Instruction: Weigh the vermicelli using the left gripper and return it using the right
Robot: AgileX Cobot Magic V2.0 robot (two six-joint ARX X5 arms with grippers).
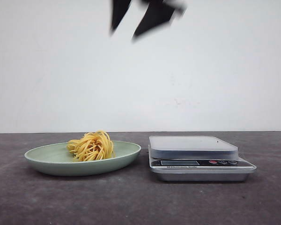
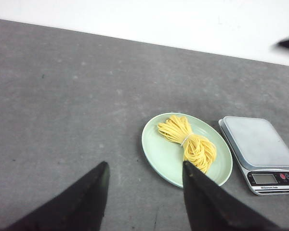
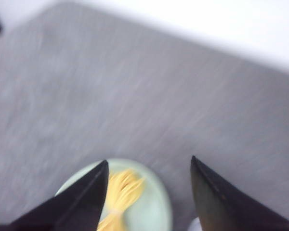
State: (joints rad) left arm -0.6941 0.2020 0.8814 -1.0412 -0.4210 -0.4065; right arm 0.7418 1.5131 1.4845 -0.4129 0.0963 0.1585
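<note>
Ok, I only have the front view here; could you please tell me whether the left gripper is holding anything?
Observer: No, the left gripper is open and empty, with its fingers spread above the table.
Operator: Thank you. Are the noodles loose?
Observer: No, the noodles are tied round the middle with a pale band, and they lie on the green plate.
Operator: And is there anything on top of the scale?
Observer: No, nothing lies on the platform of the scale.
</note>
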